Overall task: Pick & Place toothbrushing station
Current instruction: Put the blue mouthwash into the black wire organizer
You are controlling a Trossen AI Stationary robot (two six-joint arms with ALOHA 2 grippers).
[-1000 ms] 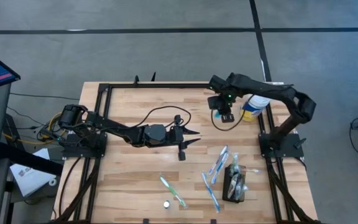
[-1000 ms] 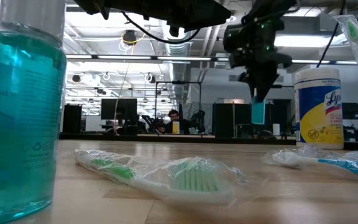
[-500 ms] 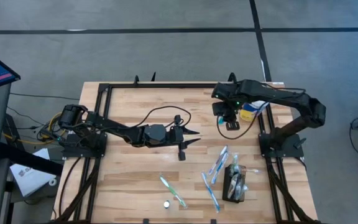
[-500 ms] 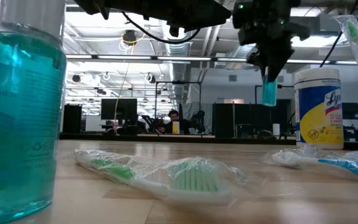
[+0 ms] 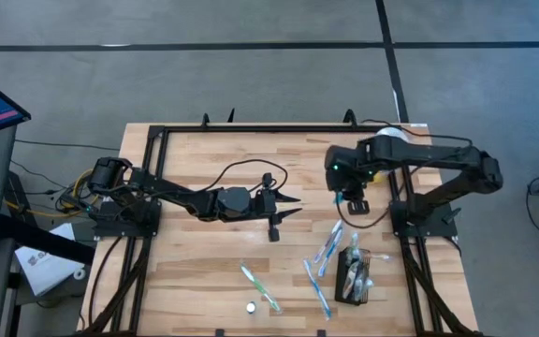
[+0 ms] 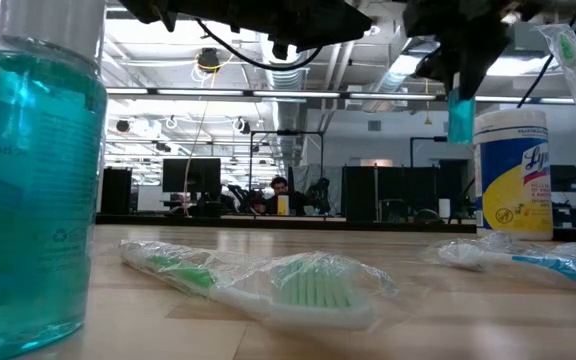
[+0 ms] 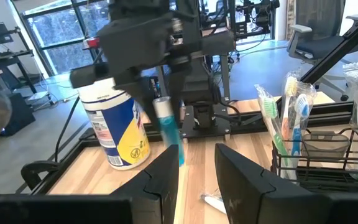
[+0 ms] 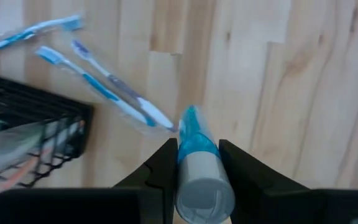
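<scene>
Toothpaste, a small blue tube with a white cap, sits pinched between the two dark fingers of the right gripper, cap toward the wrist camera and blue end pointing down at the wooden table. In the high view that gripper hangs in the right half of the frame, a little above the middle, with its arm reaching in from the right edge of the table. In the low view the blue tube hangs upright near the top right of the frame, clear of the tabletop and just left of the yellow-and-white canister. The toothbrushing station, a small black mesh-sided box with brushes standing in it, sits in the lower right of the high view, below the right gripper and apart from it; in the right wrist view its dark mesh wall shows at the left edge of the frame. Loose blue toothbrushes lie just left of the box, and a green toothbrush lies near the bottom centre of the high view. The left gripper is held high over the middle of the table, well apart from the station, its jaws parted a little with nothing between them. A bottle of blue liquid fills the left side of the low view.
</scene>
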